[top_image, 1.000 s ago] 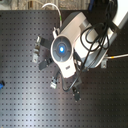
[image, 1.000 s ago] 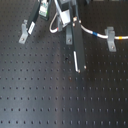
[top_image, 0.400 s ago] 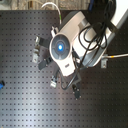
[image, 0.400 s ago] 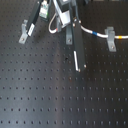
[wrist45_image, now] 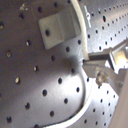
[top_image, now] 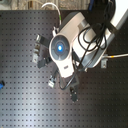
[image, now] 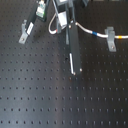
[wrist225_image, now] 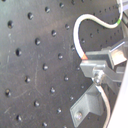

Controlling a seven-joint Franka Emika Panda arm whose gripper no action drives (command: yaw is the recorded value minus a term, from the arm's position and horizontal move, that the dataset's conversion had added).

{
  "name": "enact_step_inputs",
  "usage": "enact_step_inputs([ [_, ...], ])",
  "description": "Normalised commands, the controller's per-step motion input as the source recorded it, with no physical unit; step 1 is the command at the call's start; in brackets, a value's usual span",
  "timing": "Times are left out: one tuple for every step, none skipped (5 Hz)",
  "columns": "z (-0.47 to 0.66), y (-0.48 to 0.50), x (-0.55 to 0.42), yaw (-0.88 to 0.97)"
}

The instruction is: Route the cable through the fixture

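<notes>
In both wrist views the metal fingers (wrist225_image: 92, 67) are pinched shut on the thin white cable (wrist45_image: 80, 37), beside a grey angled metal clip (wrist45_image: 57, 27): routing is mid-way. Next, I judge, comes steering the cord into a clip. At the first exterior view's upper right, the cable (image: 92, 33) runs roughly left-right across the black perforated surface (image: 45, 95) to another grey clip (image: 111, 38).

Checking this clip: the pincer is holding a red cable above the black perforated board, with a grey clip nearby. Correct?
Not quite: the cable is white, not red, as the second wrist view shows. The rest holds: the pincer grips it above the black perforated board, with a grey clip nearby.
</notes>
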Motion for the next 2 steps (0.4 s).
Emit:
enact_step_inputs([
  [0.21,0.001,0.001,0.0],
  [0.03,-0.233,0.079,-0.23],
])
